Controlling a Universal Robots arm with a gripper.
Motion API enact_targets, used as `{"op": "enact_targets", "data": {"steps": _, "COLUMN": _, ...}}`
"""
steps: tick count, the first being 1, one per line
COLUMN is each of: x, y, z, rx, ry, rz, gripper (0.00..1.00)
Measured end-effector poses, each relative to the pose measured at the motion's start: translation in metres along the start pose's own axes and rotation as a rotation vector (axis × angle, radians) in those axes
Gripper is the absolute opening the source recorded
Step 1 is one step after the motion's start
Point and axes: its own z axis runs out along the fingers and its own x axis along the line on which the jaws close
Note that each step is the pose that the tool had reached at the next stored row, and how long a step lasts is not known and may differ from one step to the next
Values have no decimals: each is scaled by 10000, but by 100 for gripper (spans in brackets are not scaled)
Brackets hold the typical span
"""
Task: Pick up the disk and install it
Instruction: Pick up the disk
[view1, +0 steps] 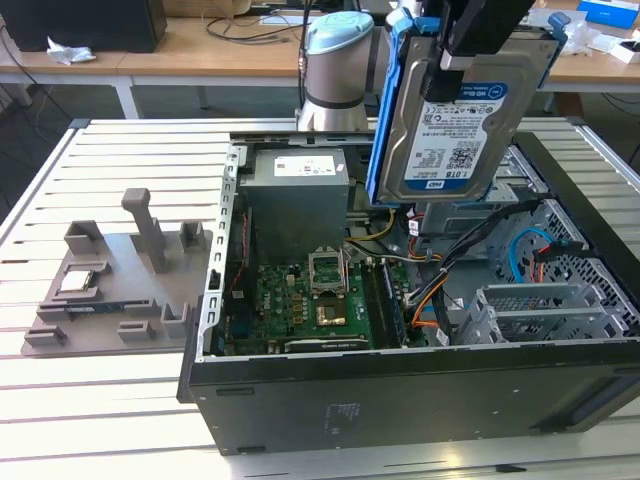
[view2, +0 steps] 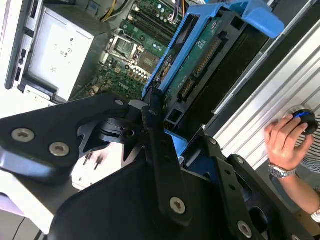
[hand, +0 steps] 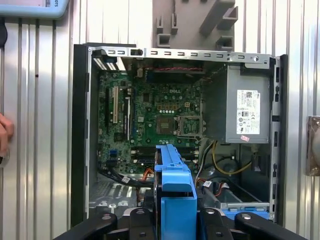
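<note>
The disk (view1: 455, 120) hangs on edge above the open computer case (view1: 400, 380), over the case's back right part in the exterior view. Its white-and-blue label faces the camera, and a blue bracket (view1: 385, 110) frames it. My gripper (view1: 462, 50) comes down from above and is shut on the disk's upper edge. In the second wrist view the black fingers (view2: 152, 125) clamp the blue bracket (view2: 220, 15), and the disk's green circuit board (view2: 200, 65) shows. In the first wrist view the blue bracket (hand: 175, 182) sits between the fingers over the case's drive bay end.
Inside the case lie the motherboard (view1: 300, 300), a grey power supply (view1: 295, 195), cables and a drive cage (view1: 540, 305). A grey fixture (view1: 120, 275) with a small silver chip (view1: 80, 282) stands on the slatted table at the exterior view's left. A person's hand (view2: 285, 142) rests near a knob.
</note>
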Motion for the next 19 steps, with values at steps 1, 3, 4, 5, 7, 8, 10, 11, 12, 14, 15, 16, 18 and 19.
{"op": "enact_targets", "data": {"steps": 1, "x": 39, "y": 0, "z": -1, "rx": 0, "ry": 0, "rz": 1, "gripper": 36}}
{"op": "enact_targets", "data": {"steps": 3, "x": 68, "y": 0, "z": -2, "rx": 0, "ry": 0, "rz": 1, "gripper": 36}}
{"op": "enact_targets", "data": {"steps": 4, "x": 98, "y": 0, "z": -3, "rx": 1, "ry": 1, "rz": 0, "gripper": 36}}
{"op": "enact_targets", "data": {"steps": 5, "x": 133, "y": -1, "z": -3, "rx": 0, "ry": 0, "rz": 1, "gripper": 36}}
{"op": "enact_targets", "data": {"steps": 7, "x": 164, "y": -1, "z": -4, "rx": 0, "ry": 0, "rz": 1, "gripper": 36}}
{"op": "enact_targets", "data": {"steps": 8, "x": 185, "y": -2, "z": -4, "rx": 0, "ry": 1, "rz": 1, "gripper": 36}}
{"op": "enact_targets", "data": {"steps": 10, "x": 220, "y": -2, "z": -5, "rx": 0, "ry": 0, "rz": 1, "gripper": 36}}
{"op": "enact_targets", "data": {"steps": 11, "x": 245, "y": -2, "z": -6, "rx": 1, "ry": 0, "rz": 1, "gripper": 36}}
{"op": "enact_targets", "data": {"steps": 12, "x": 269, "y": -3, "z": -6, "rx": 0, "ry": 1, "rz": 1, "gripper": 36}}
{"op": "enact_targets", "data": {"steps": 14, "x": 315, "y": -4, "z": -8, "rx": 0, "ry": 1, "rz": 1, "gripper": 36}}
{"op": "enact_targets", "data": {"steps": 15, "x": 336, "y": -4, "z": -8, "rx": 0, "ry": 1, "rz": 1, "gripper": 36}}
{"op": "enact_targets", "data": {"steps": 16, "x": 359, "y": -5, "z": -9, "rx": 0, "ry": 1, "rz": 1, "gripper": 36}}
{"op": "enact_targets", "data": {"steps": 18, "x": 385, "y": -5, "z": -9, "rx": 0, "ry": 1, "rz": 1, "gripper": 36}}
{"op": "enact_targets", "data": {"steps": 19, "x": 410, "y": -6, "z": -9, "rx": 0, "ry": 0, "rz": 0, "gripper": 36}}
